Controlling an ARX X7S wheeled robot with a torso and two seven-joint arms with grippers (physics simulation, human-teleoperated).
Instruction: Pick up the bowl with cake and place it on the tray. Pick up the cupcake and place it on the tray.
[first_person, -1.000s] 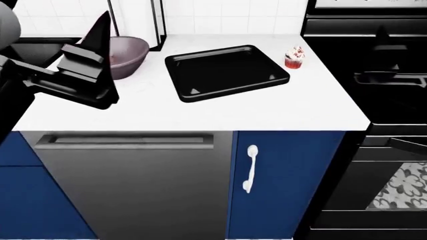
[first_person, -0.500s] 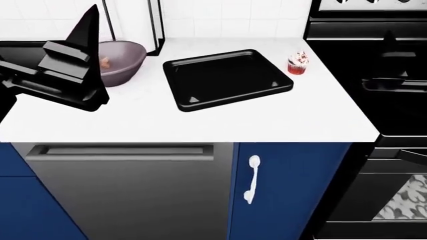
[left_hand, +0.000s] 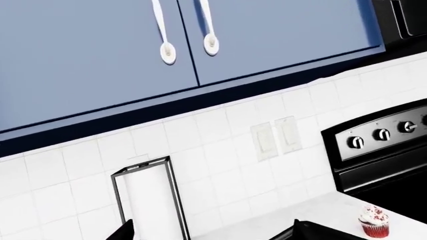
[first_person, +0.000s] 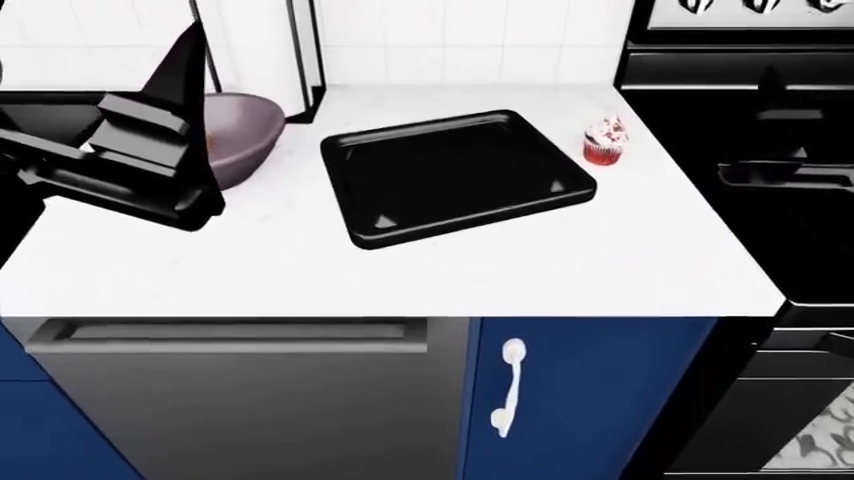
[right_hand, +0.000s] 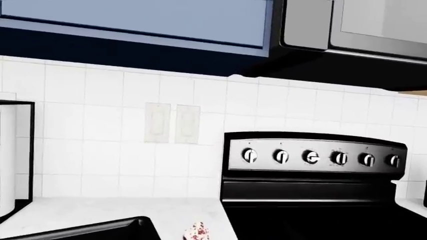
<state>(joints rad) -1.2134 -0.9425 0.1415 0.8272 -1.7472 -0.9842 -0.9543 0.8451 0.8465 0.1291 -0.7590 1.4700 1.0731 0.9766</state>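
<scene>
The mauve-grey bowl (first_person: 251, 130) stands at the back left of the white counter, with a sliver of the tan-pink cake (first_person: 210, 144) showing inside it. My left gripper (first_person: 171, 95) hovers in front of the bowl and hides its left side. In the left wrist view this gripper (left_hand: 213, 234) is open, its fingertips (left_hand: 129, 231) wide apart and empty. The black tray (first_person: 454, 175) lies mid-counter, empty. The red-wrapped cupcake (first_person: 606, 140) stands right of the tray; it also shows in the left wrist view (left_hand: 373, 223) and the right wrist view (right_hand: 197, 231). My right gripper (first_person: 774, 120) is a dark shape over the stove.
A black stove (first_person: 747, 200) adjoins the counter on the right. A paper towel holder (first_person: 302, 50) stands behind the bowl by the tiled wall. A black sink basin (first_person: 47, 105) lies at the far left. Blue cabinets and a dishwasher front sit below the counter edge.
The head view has shifted, so the counter, tray and cupcake sit lower in the picture. My left gripper stays in front of the bowl, covering more of it.
</scene>
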